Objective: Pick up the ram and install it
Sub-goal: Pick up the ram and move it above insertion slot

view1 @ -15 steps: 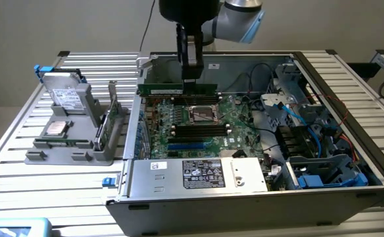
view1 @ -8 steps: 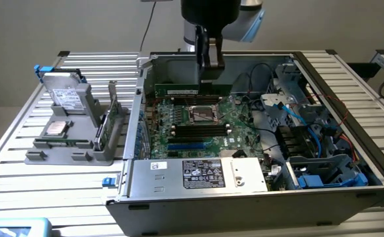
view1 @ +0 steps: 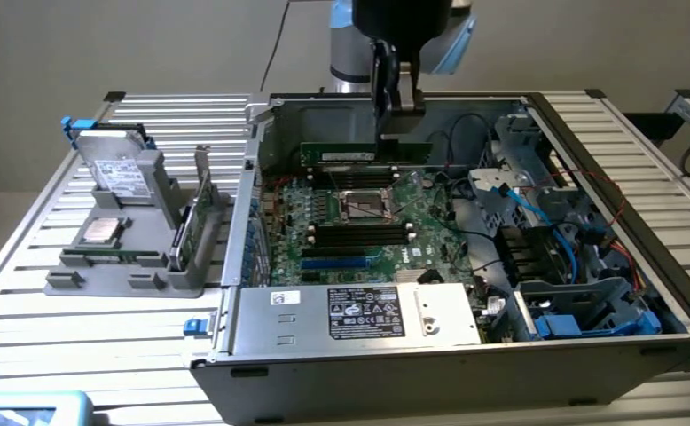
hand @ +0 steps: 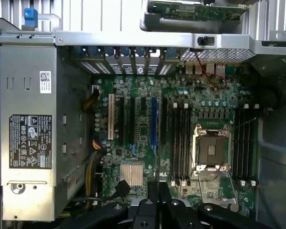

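The ram (view1: 348,153), a narrow green stick with a pale label, hangs level over the far part of the open computer case (view1: 440,373). My gripper (view1: 389,140) comes down from above and is shut on the stick a little toward the exterior view's right from its middle. Under it lies the motherboard with the open CPU socket (view1: 366,206) (hand: 210,152) and black memory slots on both sides of the socket (view1: 363,232) (hand: 180,143) (hand: 245,143). In the wrist view my gripper (hand: 157,193) looks down on the board with its fingers (hand: 150,200) close together.
A grey holder (view1: 121,266) on the slatted table at the exterior view's left carries a hard drive (view1: 121,173), a CPU (view1: 100,232) and a green expansion card (view1: 192,222). Inside the case are the power supply (view1: 357,311), blue cables (view1: 522,200) and a drive cage (view1: 588,311).
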`<state>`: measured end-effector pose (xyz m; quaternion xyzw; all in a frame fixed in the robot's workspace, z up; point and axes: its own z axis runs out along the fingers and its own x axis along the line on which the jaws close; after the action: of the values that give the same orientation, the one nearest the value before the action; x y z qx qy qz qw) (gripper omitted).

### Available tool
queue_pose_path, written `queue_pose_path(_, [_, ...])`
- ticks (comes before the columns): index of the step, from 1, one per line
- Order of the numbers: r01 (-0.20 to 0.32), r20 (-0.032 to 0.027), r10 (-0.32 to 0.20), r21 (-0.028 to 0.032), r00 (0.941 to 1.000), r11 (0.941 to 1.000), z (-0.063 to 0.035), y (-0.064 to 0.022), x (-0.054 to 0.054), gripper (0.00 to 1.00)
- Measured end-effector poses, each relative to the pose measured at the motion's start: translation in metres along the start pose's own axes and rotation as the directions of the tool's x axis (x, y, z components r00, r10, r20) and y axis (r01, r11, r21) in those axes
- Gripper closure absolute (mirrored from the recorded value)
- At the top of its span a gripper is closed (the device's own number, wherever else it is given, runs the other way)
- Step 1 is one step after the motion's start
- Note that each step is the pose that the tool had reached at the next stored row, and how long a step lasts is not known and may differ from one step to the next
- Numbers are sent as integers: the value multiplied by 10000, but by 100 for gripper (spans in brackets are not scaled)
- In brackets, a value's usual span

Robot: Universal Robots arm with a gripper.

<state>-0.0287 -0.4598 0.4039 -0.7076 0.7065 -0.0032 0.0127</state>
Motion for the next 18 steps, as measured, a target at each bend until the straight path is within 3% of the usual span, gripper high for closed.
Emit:
queue_pose_path(5, [5, -196, -5, 18, 9998, 10000, 13, -57, -115, 87])
queue_pose_path(10, [17, -211, -17, 7, 9998, 10000, 14, -63, -145, 87])
queue_pose_path(18, [30, -237, -29, 8, 9997, 10000, 30, -63, -326, 87])
